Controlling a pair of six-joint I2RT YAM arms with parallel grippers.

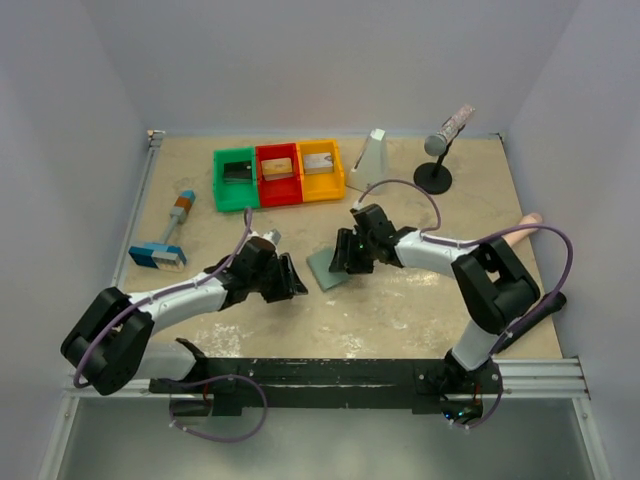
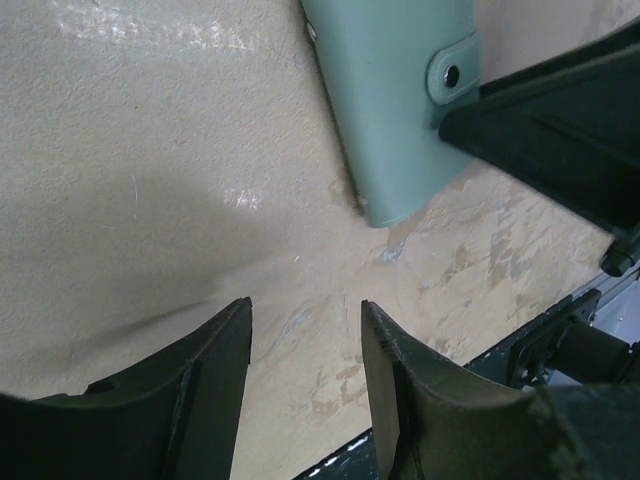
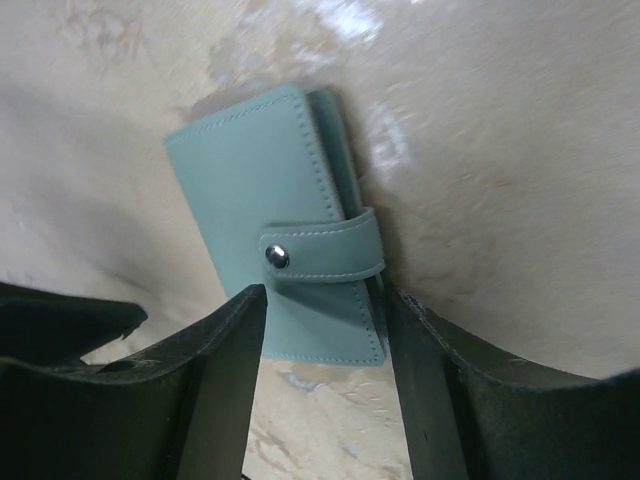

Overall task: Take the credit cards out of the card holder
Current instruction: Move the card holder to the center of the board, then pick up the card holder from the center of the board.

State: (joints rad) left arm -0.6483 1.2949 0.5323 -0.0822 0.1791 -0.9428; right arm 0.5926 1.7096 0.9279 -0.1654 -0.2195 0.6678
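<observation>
Card holder (image 3: 262, 190): blue-green, folded shut, flat on the sandy table (image 2: 150, 150) near its middle, between the two grippers.
Snap tab (image 3: 335, 255): wrapped round the holder's open edge, fastened on the front face by a metal stud.
Right gripper (image 3: 325, 305): fingers parted, astride the tab end of the holder with one finger close on each side; no clear grip, contact with the edges impossible to tell.
Left gripper (image 2: 305, 312): fingers parted, nothing between them, low over bare table, near the holder's corner and not touching it.
Green bin (image 1: 236, 198), red bin (image 1: 278, 192), yellow bin (image 1: 322, 187): side by side toward the far edge, well apart from the holder; a small flat item in each, too small to tell.
Brush (image 1: 160, 255): blue head, brown handle, lying at the far left of the table.
</observation>
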